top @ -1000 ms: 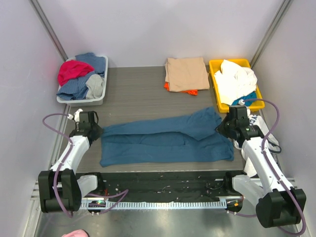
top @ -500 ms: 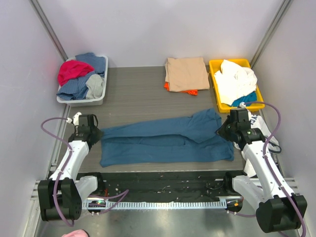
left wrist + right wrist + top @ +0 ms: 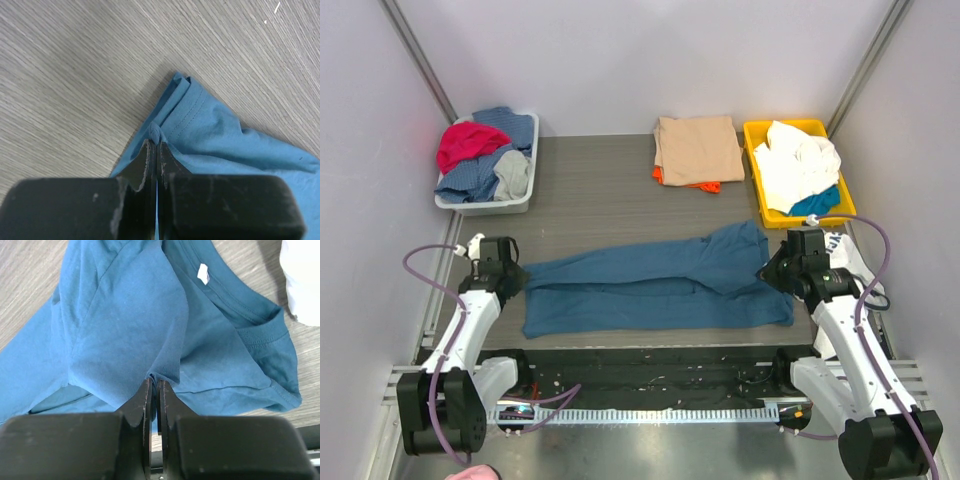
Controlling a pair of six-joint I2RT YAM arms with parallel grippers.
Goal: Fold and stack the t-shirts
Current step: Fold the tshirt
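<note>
A dark teal-blue t-shirt lies stretched across the near half of the table, partly folded lengthwise. My left gripper is shut on its left hem corner. My right gripper is shut on a pinch of cloth near the collar end; the white neck label shows beyond it. A folded tan-beige t-shirt rests at the back on an orange t-shirt, of which only an edge peeks out.
A grey bin at the back left holds red, blue and grey clothes. A yellow tray at the back right holds white and blue cloth. Grey walls close in both sides, and a black rail runs along the near edge.
Both grippers have moved toward the near edge with the teal shirt's upper fold still pinched, so the upper layer lies lower over the bottom one.
</note>
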